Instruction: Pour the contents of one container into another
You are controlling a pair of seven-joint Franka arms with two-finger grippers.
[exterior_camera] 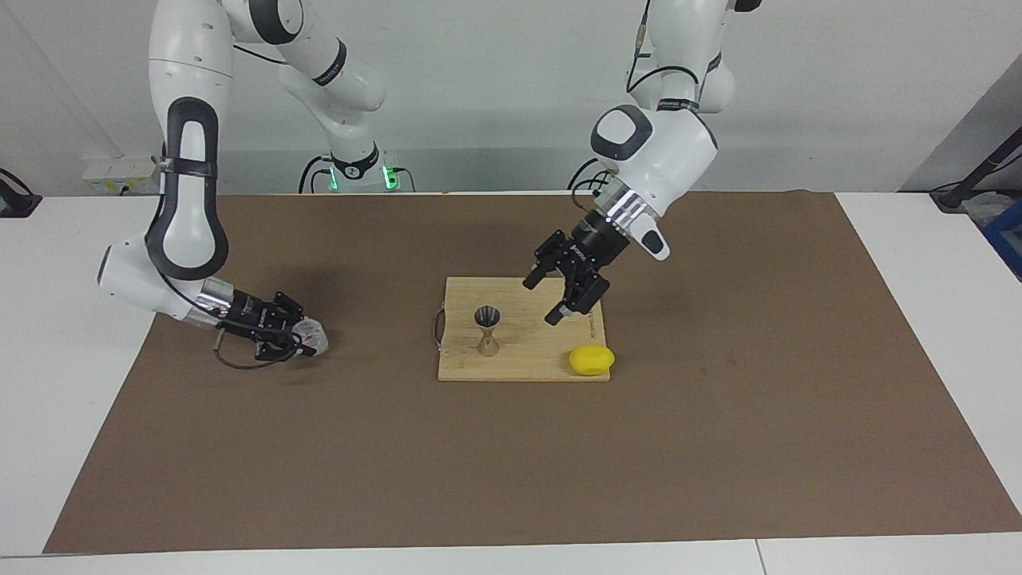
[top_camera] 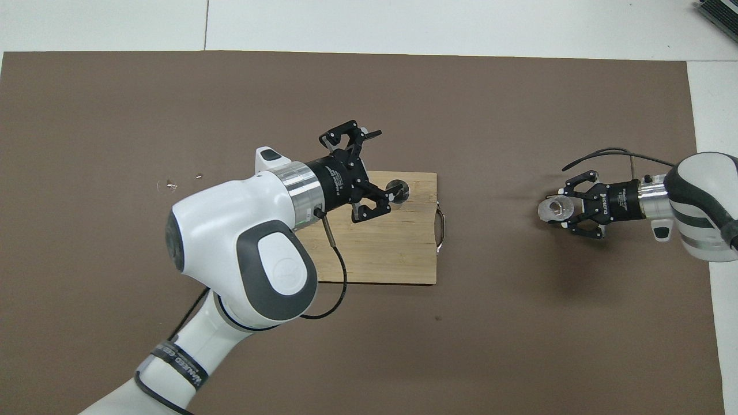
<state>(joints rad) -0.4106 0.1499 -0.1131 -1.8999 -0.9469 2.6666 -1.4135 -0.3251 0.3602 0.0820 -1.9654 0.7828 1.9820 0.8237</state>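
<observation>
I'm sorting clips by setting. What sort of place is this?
Probably a robotics lab staged as a kitchen worktop: two robot arms at a white table with a brown mat, where a wooden cutting board carries a metal jigger and a lemon.

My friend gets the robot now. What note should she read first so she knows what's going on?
Right gripper: shut on the glass tumbler, low over the brown mat toward the right arm's end of the table.
Left gripper: open, empty, raised over the cutting board.
Jigger: upright on the board, untouched. A lemon sits at the board's corner.
Done: tumbler gripped.
Left: carry the tumbler to the jigger, tip it and pour.
</observation>
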